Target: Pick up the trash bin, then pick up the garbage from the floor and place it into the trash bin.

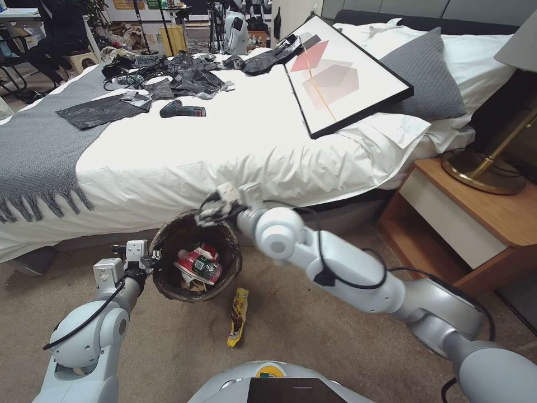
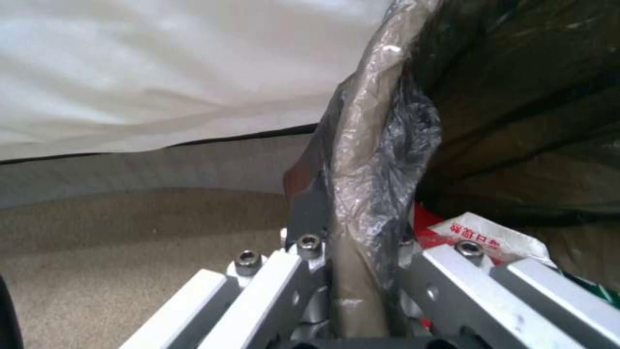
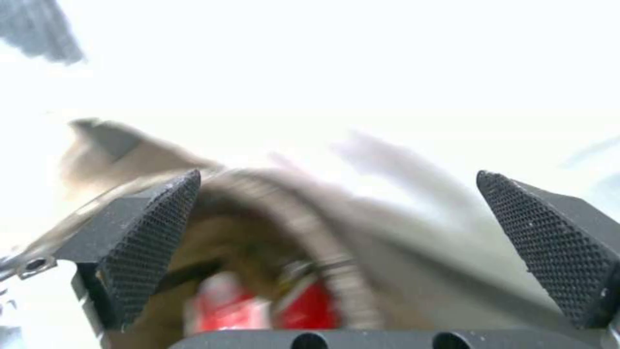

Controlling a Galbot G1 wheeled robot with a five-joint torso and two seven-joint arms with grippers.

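Observation:
The trash bin, lined with a dark bag, hangs tilted just above the carpet floor in front of the bed. My left gripper is shut on its left rim; in the left wrist view the fingers pinch the bag-covered rim. Inside lie red-and-white wrappers and a small bottle; one wrapper sits beside the rim. My right gripper hovers open over the bin's far rim, its pads wide apart above the blurred rim. A yellow snack wrapper lies on the floor.
The white bed stands close behind the bin, carrying a framed picture, black bags and a drill. A wooden nightstand with a brass lamp is at the right. Open carpet lies in front.

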